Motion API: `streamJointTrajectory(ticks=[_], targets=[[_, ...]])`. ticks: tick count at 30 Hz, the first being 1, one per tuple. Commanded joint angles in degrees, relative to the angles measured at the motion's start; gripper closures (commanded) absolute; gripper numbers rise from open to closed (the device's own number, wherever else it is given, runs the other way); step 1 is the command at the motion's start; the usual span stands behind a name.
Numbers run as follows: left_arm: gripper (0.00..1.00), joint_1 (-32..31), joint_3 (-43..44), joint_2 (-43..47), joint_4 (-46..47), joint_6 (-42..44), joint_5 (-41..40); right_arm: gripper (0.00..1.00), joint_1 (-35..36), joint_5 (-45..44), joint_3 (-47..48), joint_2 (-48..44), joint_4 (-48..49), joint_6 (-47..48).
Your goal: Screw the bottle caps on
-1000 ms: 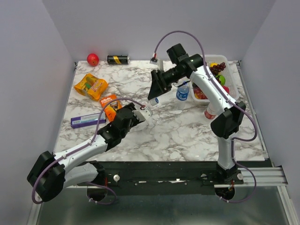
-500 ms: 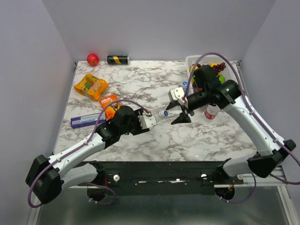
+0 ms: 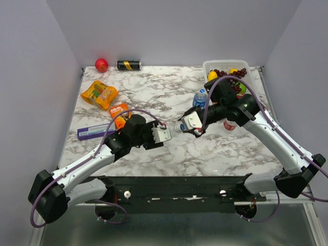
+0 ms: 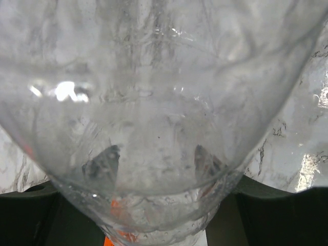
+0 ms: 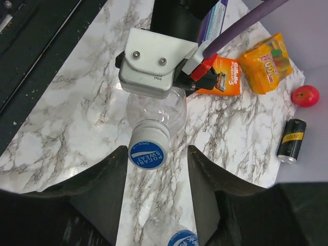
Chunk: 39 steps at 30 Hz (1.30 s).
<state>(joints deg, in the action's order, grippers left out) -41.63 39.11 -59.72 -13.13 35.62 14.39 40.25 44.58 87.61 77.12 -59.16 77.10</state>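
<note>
- Near the middle of the surface [image 3: 169,154], the left gripper [image 3: 165,133] is clamped on the plain bottle [image 5: 156,107], which lies roughly level with its neck towards the right arm.
- From the left wrist view, the clear body of that bottle fills nearly the whole frame, with the dark fingers [image 4: 105,164] showing through the plastic.
- On the bottle's neck sits a blue cap [image 5: 148,152], facing the right wrist camera.
- Either side of that cap stands the right gripper [image 5: 156,151], its fingers apart: one lies close against the cap's rim, the other leaves a visible gap.
- Just behind the right gripper, the blue-labelled bottle [image 3: 199,98] stands upright with its own blue cap [image 3: 202,91] on.
- Beside the right forearm, the red-labelled bottle [image 3: 229,124] is partly hidden.
- At the far right corner, a basket [image 3: 209,65] of fruit sits against the edge.
- Along the far edge lie a red ball [image 3: 101,64] and a can [image 3: 128,65], well apart from both arms.
- Towards the left edge are an orange packet [image 3: 99,94], a razor pack [image 3: 120,111] and a flat box [image 3: 95,132], the box closest to the left arm.
- Bare marble runs from the two grippers to the near edge, and across the far middle.
</note>
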Motion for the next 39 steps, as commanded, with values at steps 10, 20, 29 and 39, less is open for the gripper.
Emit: streamJointTrajectory(ticks=[10, 20, 29, 39], targets=[[1.00, 0.8, 0.5, 2.2, 3.5, -3.3, 1.5, 0.69, 1.4, -1.3, 0.2, 2.6, -0.8, 2.5], [1.00, 0.3, -3.4, -0.1, 31.9, 2.3, -38.6, 1.00, -2.7, 0.3, 32.0, 31.3, -9.1, -68.0], [1.00, -0.4, -14.3, -3.9, 58.0, 38.7, -40.0, 0.98, -8.5, 37.7, 13.9, 34.5, 9.6, -103.4], [1.00, -0.5, -6.5, 4.5, 21.8, 19.2, -33.2, 0.48, -15.4, 28.3, 33.5, 34.2, 12.0, -90.9]])
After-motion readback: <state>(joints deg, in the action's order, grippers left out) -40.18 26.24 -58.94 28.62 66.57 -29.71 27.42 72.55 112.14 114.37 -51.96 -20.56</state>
